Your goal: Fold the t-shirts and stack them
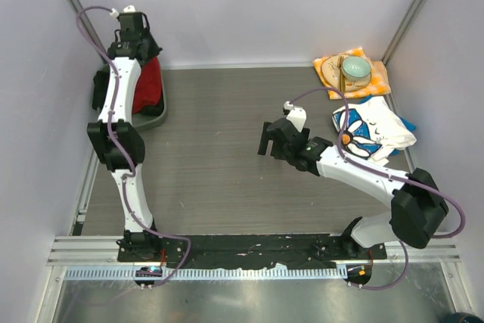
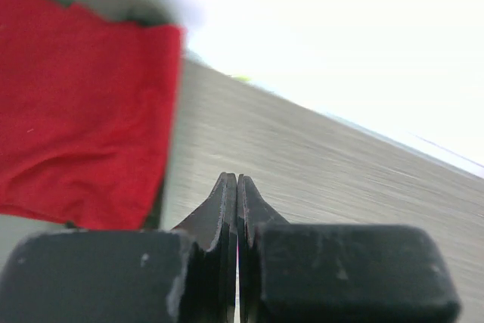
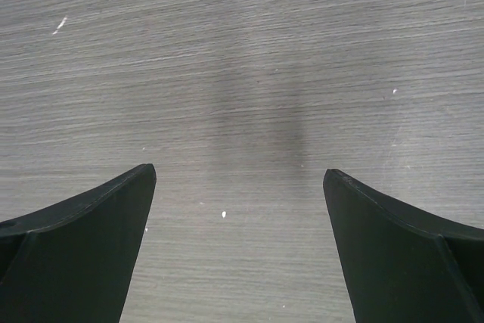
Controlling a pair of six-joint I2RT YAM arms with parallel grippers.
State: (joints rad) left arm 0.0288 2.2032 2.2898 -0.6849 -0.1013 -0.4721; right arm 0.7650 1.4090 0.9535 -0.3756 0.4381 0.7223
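Left hand (image 2: 237,187) pressed together beside red t-shirt (image 2: 83,111), no cloth visibly pinched.
Shirt lies bunched in grey tray (image 1: 155,117); advise spreading over a fold before closing. Right hand (image 3: 240,175) spread over the surface (image 3: 242,51); printed t-shirt (image 1: 370,130) well right of tray.

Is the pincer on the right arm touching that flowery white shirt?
Apart. The top view shows the right pincer open above the bare table, clearly left of the daisy-print shirt. Its wrist view shows only tabletop between the fingers.
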